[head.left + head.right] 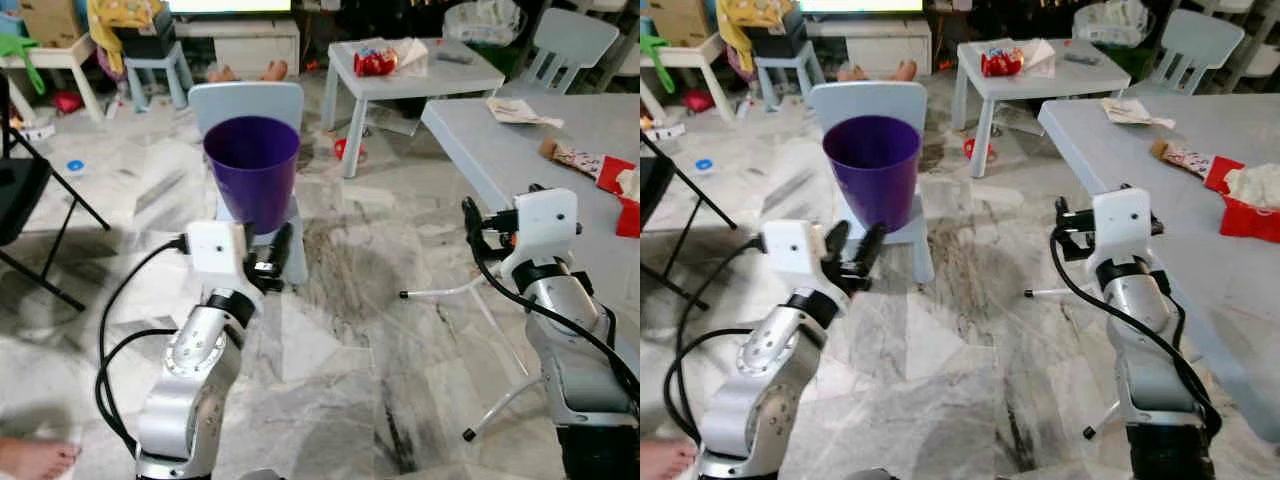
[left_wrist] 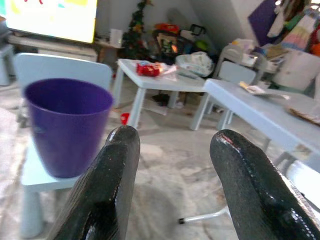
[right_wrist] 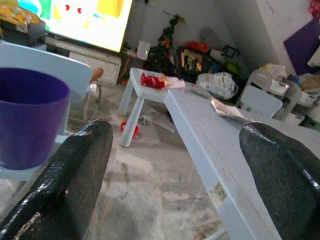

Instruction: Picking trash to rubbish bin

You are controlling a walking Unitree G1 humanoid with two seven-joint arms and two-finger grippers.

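My left gripper is beside the round purple plastic bin (image 1: 252,165), and both it and my right gripper (image 3: 175,165) gape wide and empty, so next I judge the brown snack wrapper (image 1: 572,155) needs fetching.

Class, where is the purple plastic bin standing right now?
The purple plastic bin stands on the pale blue child's chair, ahead of the left claw.

purple bin (image 1: 252,168) | upright, open-topped, on pale chair | brown wrapper (image 1: 574,157) | flat on grey table, possibly trash

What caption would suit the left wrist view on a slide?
Open left hand faces a purple bin standing on a pale blue chair.
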